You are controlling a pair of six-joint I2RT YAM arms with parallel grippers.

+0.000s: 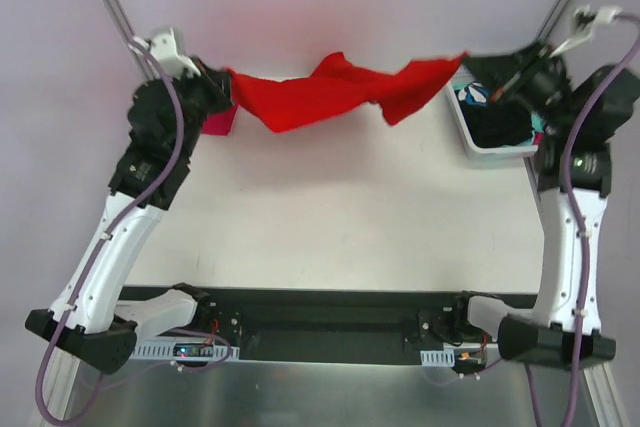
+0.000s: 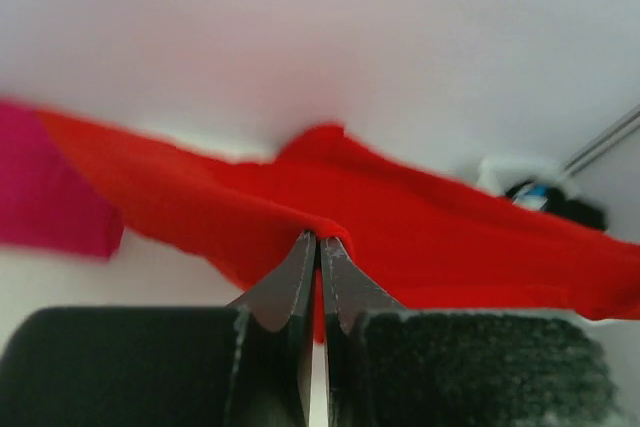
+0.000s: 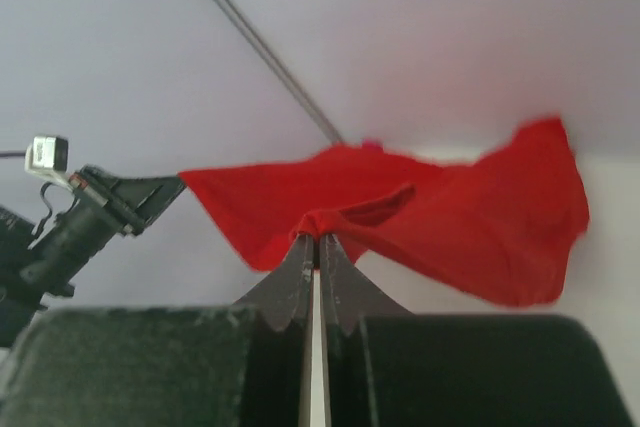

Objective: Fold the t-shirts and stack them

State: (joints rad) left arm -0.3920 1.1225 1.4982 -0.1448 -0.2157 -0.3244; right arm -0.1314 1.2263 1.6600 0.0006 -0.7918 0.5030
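Here, a red t-shirt (image 1: 340, 92) is held stretched at both ends.
One end is pinched in the closed left gripper (image 2: 318, 239), the other in the closed right gripper (image 3: 316, 239). A magenta t-shirt (image 1: 220, 123) lies just beside the left gripper; beside the right gripper a white bin (image 1: 497, 155) holds a black garment (image 1: 500, 125) and a teal-and-white patterned garment (image 1: 472, 95).

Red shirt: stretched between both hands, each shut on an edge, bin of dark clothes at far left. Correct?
No: the bin of dark clothes is at far right, by the right hand; the top view shows it. The rest holds: the red shirt is stretched between both hands, left hand and right each shut on an edge.
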